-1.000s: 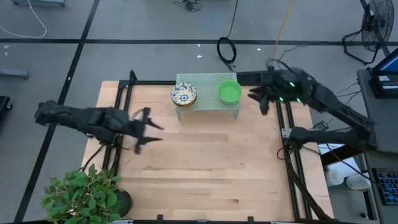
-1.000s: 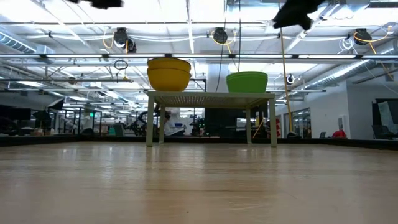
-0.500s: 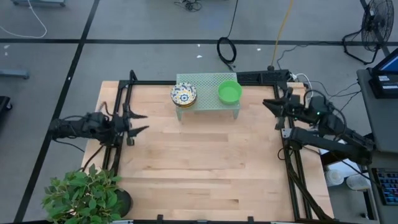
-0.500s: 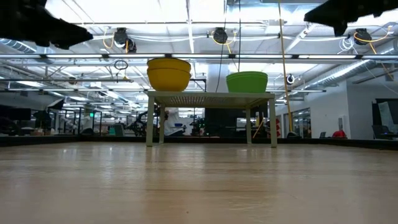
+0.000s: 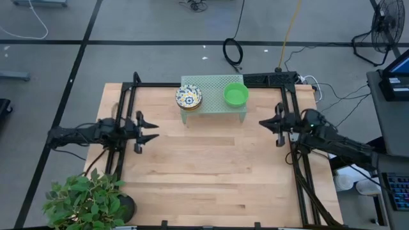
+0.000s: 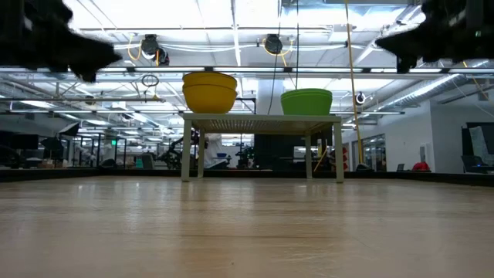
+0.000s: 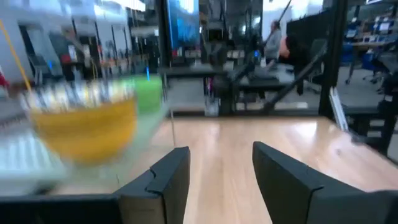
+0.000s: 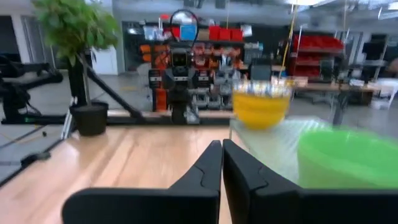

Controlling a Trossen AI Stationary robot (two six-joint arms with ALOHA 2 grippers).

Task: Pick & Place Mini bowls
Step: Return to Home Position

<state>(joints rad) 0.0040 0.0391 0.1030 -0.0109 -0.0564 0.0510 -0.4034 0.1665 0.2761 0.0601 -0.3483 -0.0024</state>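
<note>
Clearly, the left gripper (image 5: 151, 130) has its two dark fingers partly open, and it is empty. It hangs above the left edge of the wooden table (image 5: 204, 172) and touches nothing. The right gripper (image 5: 263, 122) is above the right edge, with its fingers pressed together and nothing held between them. Both grippers are well apart from the bowls.

The mini bowls are on the pale green mesh rack (image 5: 214, 82), which stands at the far side of the table. The patterned bowls (image 5: 188, 97) are stacked on its left part and the green bowls (image 5: 236, 94) on its right part, and the two stacks do not touch.

In the low view the patterned stack is glossy yellow outside, and the green stack is plain and smooth. The rack is a flat perforated plate on thin legs. A leafy potted plant (image 5: 83, 198) stands at the near left corner.
</note>
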